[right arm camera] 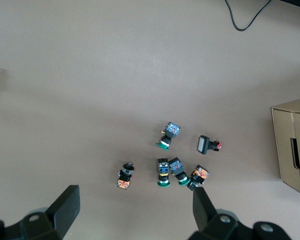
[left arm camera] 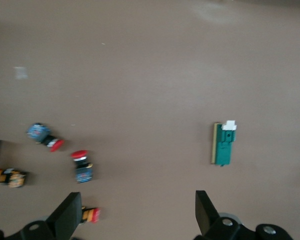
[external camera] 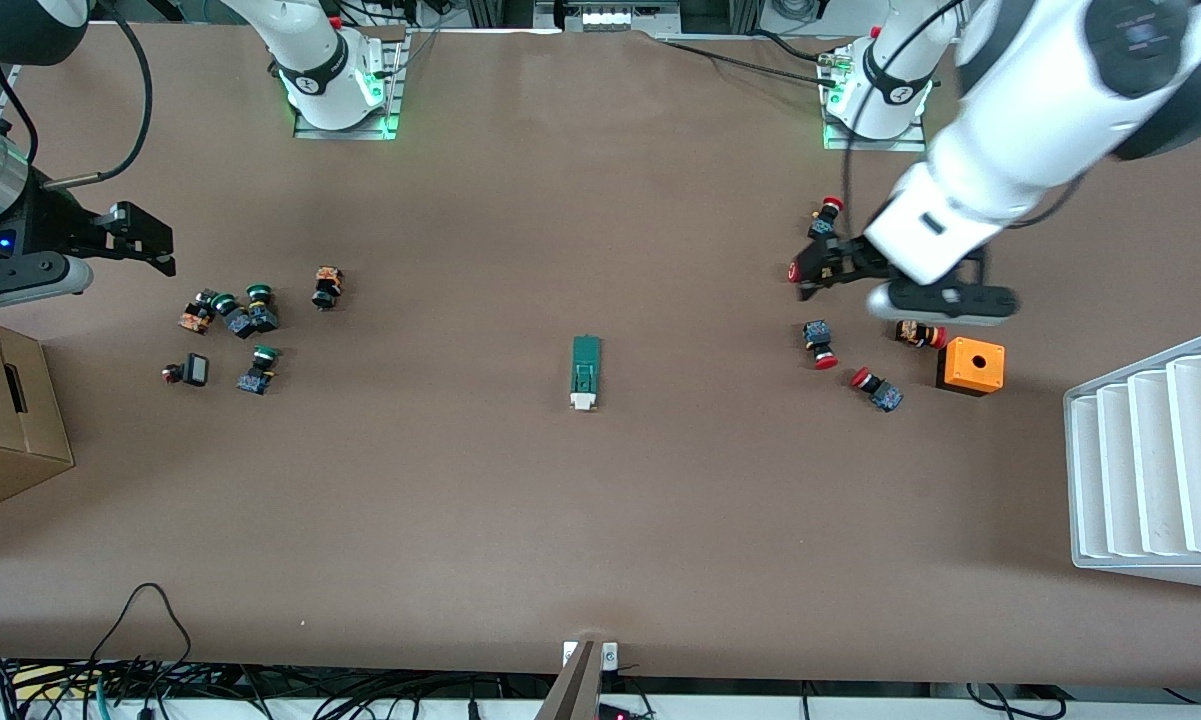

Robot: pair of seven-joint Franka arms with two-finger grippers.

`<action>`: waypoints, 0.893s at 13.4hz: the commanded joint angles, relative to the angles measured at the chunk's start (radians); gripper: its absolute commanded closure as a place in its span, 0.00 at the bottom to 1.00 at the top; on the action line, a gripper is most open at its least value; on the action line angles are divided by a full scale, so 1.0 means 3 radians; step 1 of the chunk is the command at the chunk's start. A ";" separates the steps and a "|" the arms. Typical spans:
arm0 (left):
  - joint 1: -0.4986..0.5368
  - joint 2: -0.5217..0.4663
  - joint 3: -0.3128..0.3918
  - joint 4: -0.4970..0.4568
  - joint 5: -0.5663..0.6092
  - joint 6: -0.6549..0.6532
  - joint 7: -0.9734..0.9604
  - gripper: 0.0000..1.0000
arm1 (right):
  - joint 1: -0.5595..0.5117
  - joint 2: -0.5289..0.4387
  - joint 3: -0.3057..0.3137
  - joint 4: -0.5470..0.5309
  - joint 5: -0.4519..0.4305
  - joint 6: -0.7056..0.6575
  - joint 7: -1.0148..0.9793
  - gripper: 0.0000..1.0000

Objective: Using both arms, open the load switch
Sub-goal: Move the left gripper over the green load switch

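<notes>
Lying alone mid-table, the load switch [external camera: 585,373] points its long axis toward the front camera, white end nearest it. The left claw [external camera: 810,275] hangs released over the red push buttons [external camera: 820,345] toward its arm's end of the table, seemingly the closer of the two; the right claw [external camera: 150,245] hangs released at the other end

From the left wrist, the load switch [left arm camera: 223,144] lies ahead of the spread fingers [left arm camera: 205,210]

From the right wrist, green push buttons [right arm camera: 165,175] and other small parts show under the right claw [right arm camera: 135,205]

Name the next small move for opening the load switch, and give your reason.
Probably bring both arms in over the load switch. It lies untouched mid-table, while the open left claw hangs over the red buttons and the open right claw hangs near the green ones.
</notes>
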 commanded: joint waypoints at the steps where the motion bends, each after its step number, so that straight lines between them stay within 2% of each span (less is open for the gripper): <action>1: -0.0077 0.0008 -0.0103 -0.0209 0.0074 0.0334 -0.0313 0.00 | -0.0026 0.0007 -0.0010 0.0037 0.0048 0.0003 0.0011 0.00; 7: -0.0614 0.0309 -0.0210 -0.0481 0.0825 0.1024 -0.1453 0.00 | -0.0077 0.0007 -0.0046 0.0048 0.0048 0.0003 -0.0010 0.00; 10: -0.0849 0.0513 -0.0216 -0.0654 0.1356 0.1423 -0.2138 0.00 | -0.0118 0.0007 -0.0046 0.0037 0.0028 0.0003 -0.0020 0.00; 12: -0.1058 0.0733 -0.0216 -0.0655 0.1902 0.1536 -0.2771 0.00 | -0.0174 0.0007 -0.0046 0.0047 0.0022 -0.0002 -0.0015 0.00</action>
